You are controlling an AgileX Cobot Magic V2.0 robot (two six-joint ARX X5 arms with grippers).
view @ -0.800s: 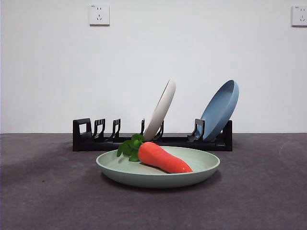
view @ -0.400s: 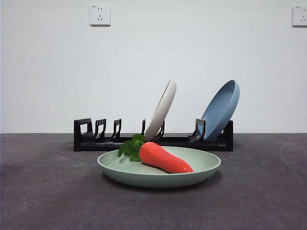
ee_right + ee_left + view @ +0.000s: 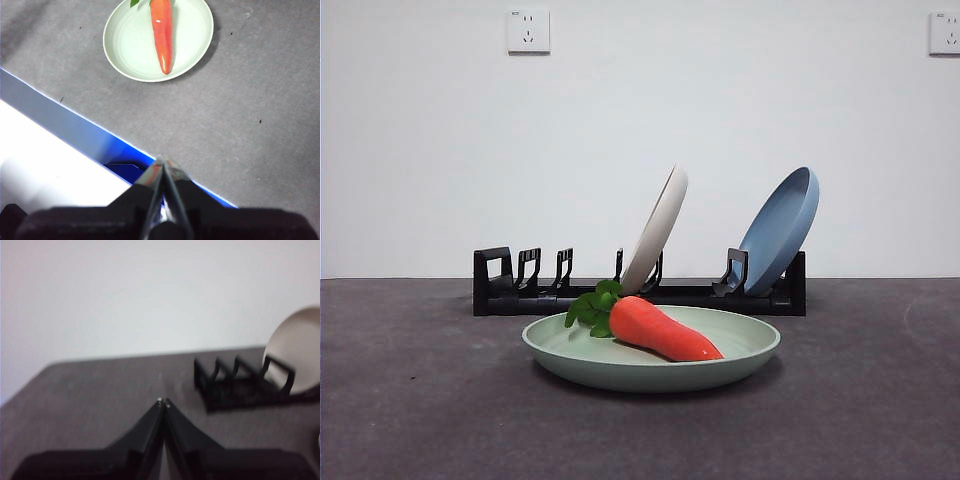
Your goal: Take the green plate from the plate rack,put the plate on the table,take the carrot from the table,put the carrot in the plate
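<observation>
Resting: carrot [image 3: 660, 330] in green plate [image 3: 740, 352] on tabletop [image 3: 420, 400], job looks done; both grippers [image 3: 163, 402] [image 3: 161, 159] pulled clear, fingers pinched together, empty.

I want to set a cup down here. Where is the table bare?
Bare table lies on either side of the green plate and in front of it. Crowded: the narrow strip between the plate and the rack, and the plate itself, where the carrot lies.
</observation>
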